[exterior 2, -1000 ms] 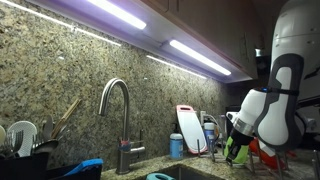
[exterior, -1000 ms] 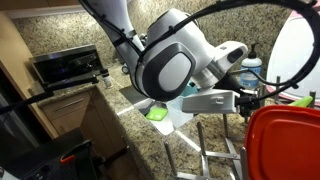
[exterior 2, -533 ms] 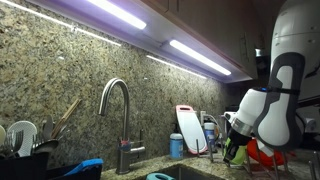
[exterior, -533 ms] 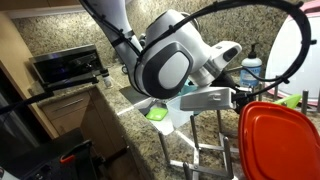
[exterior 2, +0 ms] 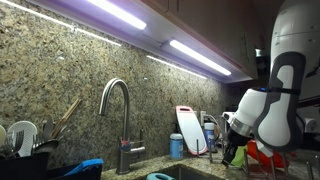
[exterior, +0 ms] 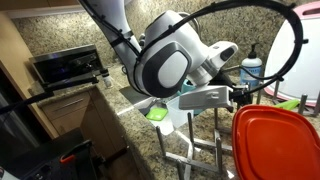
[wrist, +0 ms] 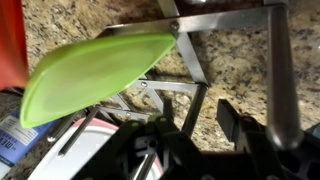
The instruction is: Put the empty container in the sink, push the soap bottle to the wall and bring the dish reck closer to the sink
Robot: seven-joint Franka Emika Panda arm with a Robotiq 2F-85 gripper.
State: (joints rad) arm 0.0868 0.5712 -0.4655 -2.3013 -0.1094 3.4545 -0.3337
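Observation:
In the wrist view my gripper (wrist: 197, 118) stands open over the grey wire dish reck (wrist: 272, 70), one rack bar running between its dark fingers (wrist: 228, 118) without touching either. In both exterior views the gripper (exterior: 238, 97) (exterior 2: 230, 152) hangs low at the dish reck (exterior: 205, 150). The soap bottle (exterior: 252, 68) with its black pump stands behind the arm, close to the granite wall (exterior 2: 80, 70). The sink (exterior 2: 197, 172) lies below the curved faucet (exterior 2: 115, 110). The empty container is visible in one exterior view.
A green lid (wrist: 95, 70) and a red lid (exterior: 275, 145) lean in the rack. A black utensil caddy (exterior 2: 20, 155) stands left of the faucet, a teal jug (exterior 2: 160, 177) by the sink. A black oven (exterior: 65, 65) sits on the counter behind the arm.
The rack with its red lid has slid a little to the left in an exterior view. The jaws have opened off the rack bar.

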